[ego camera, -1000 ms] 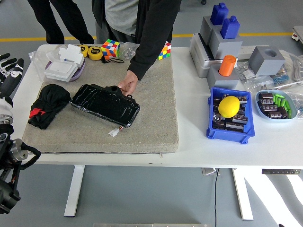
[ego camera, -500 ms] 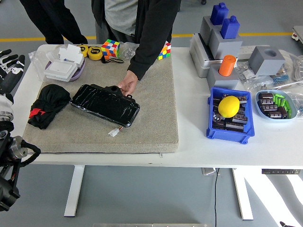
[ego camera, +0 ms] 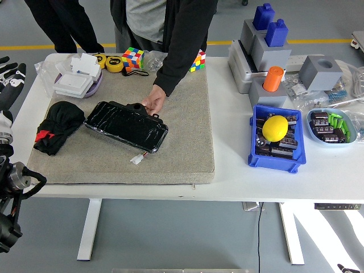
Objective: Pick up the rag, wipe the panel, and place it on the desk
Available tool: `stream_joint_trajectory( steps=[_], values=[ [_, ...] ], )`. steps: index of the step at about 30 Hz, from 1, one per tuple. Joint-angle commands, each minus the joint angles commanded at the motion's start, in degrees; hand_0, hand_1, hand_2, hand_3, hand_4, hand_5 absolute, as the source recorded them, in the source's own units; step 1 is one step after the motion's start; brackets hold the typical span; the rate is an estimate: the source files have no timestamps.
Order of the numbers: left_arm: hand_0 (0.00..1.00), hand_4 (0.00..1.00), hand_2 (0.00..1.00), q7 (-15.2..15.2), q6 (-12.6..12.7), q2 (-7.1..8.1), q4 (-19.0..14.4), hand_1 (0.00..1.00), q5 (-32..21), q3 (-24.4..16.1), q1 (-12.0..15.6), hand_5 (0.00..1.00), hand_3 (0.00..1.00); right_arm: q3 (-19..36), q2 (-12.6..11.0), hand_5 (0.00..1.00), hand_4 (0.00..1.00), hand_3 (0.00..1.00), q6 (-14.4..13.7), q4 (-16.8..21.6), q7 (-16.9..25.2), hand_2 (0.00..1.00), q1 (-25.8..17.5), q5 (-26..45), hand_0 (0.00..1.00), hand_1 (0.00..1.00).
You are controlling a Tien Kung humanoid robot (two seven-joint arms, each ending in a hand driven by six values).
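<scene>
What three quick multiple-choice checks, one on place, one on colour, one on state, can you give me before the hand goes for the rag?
1. Where does the rag lie?
A. Left of the panel on the mat
B. In the blue bin
C. On the floor

2. What colour is the round thing in the blue bin?
A. Green
B. Yellow
C. White

3. What is touching the panel?
A. The robot's left hand
B. Nothing
C. A person's hand

Answers: 1 A, the rag sits on the grey mat beside the panel's left end. 2 B, the ball is yellow. 3 C, the person's hand rests on its far edge, while the left hand is at the table's left edge.
</scene>
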Motion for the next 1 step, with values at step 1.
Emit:
stream_joint_trajectory(
  steps=[1],
  values=[
    [0.483, 0.820, 0.543, 0.00, -0.01, -0.03, -0.03, 0.562, -0.01, 0.03, 0.03, 0.153, 0.578, 0.01, -0.01, 0.362, 0.905, 0.522, 0.00, -0.02, 0.00, 0.476, -0.03, -0.03, 0.589, 0.563]
  ],
)
